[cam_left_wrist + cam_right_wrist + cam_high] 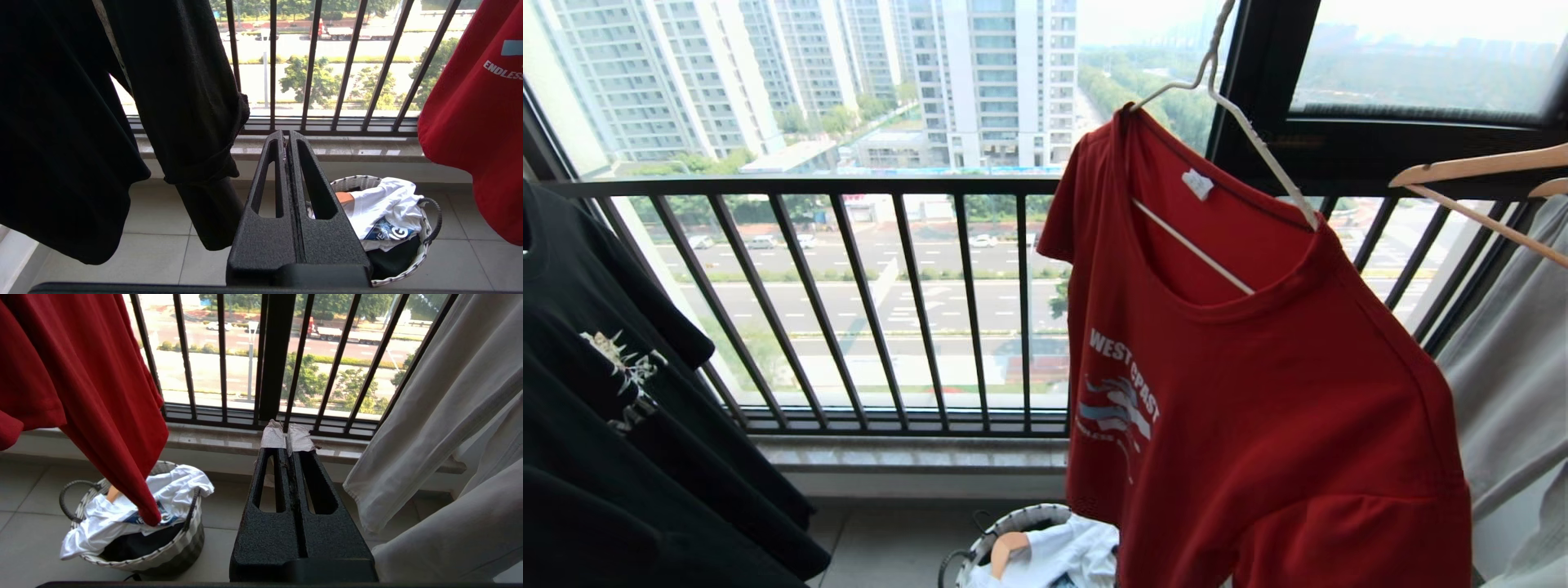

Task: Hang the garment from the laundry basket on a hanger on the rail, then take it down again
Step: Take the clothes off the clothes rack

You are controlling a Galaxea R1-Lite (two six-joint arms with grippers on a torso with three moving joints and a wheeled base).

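The red garment point(1258, 392) hangs tilted on the thin white hanger point(1241, 122), whose hook runs up past the top of the head view. The rail is out of view. One arm of the hanger lies bare above the collar. The garment's hem point(81, 375) dangles over the white woven laundry basket point(175, 555) on the floor. Neither arm shows in the head view. My left gripper point(286, 136) is shut and empty, low, left of the basket point(425, 253) and the garment point(474, 122). My right gripper point(287, 435), its tips wrapped in white tape, is shut and empty, right of the basket.
A black T-shirt point(621, 408) hangs at the left. Pale cloth point(1511, 367) on wooden hangers point(1478, 171) hangs at the right. A black balustrade point(849, 188) and stone sill close off the front. A white T-shirt point(388, 204) lies in the basket.
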